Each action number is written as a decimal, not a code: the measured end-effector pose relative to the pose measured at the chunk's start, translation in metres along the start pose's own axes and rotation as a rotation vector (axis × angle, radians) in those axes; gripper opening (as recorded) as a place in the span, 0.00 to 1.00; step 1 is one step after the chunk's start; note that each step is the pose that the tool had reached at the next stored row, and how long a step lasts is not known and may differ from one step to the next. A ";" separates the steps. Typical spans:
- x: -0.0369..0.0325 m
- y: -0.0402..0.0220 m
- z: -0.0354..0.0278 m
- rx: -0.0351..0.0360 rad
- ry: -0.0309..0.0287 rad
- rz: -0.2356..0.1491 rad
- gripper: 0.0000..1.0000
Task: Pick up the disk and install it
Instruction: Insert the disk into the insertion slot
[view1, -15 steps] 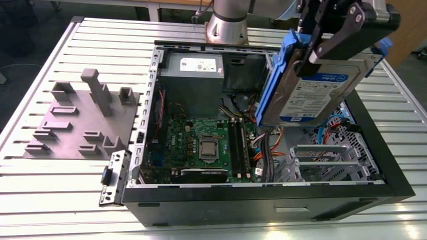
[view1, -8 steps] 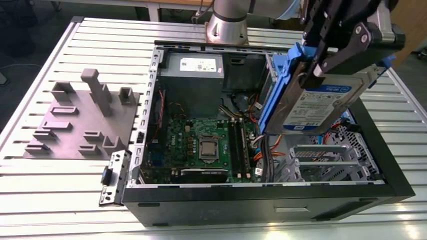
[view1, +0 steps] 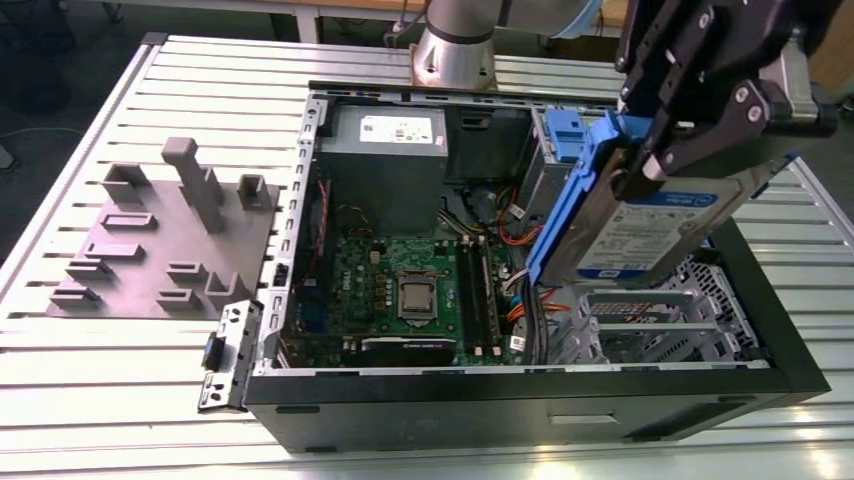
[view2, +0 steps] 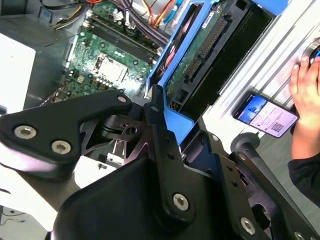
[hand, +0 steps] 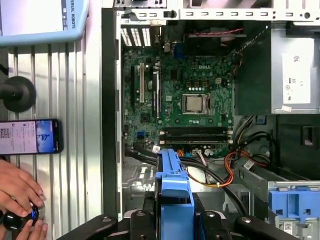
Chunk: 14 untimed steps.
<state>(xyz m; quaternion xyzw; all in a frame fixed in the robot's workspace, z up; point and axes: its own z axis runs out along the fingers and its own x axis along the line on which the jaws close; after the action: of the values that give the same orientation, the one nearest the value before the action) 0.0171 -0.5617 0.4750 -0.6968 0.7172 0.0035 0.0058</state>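
The disk (view1: 654, 228), a silver drive with a white-and-blue label and a blue bracket round its edges, hangs tilted on edge above the open computer case (view1: 534, 395). It is over the metal drive cage (view1: 654, 322) on the exterior view's right. My gripper (view1: 674, 150) is shut on the disk's upper end. In the second wrist view, the black fingers (view2: 156, 125) clamp the blue bracket, and the disk (view2: 200, 50) shows its green circuit board side. The first wrist view looks down the disk's blue bracket edge (hand: 172, 185) toward the motherboard (hand: 185, 100), with my gripper (hand: 172, 220) around it.
A grey power supply box (view1: 387, 150) sits at the case's far end. Another blue bracket (view1: 561, 132) is in a bay beside it. A grey fixture block (view1: 160, 240) lies on the slatted table on the exterior view's left. A phone (hand: 30, 136) and a person's hand (hand: 17, 192) are beside the case.
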 end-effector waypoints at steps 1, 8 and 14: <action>0.0017 -0.0018 0.0010 0.0000 -0.0001 0.000 0.36; 0.0063 -0.0261 0.0075 0.0000 -0.0001 0.000 0.36; 0.0061 -0.0434 0.0117 0.0000 0.0000 0.000 0.36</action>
<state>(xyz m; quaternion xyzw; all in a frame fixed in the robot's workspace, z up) 0.0603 -0.5690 0.4634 -0.6968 0.7172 0.0035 0.0058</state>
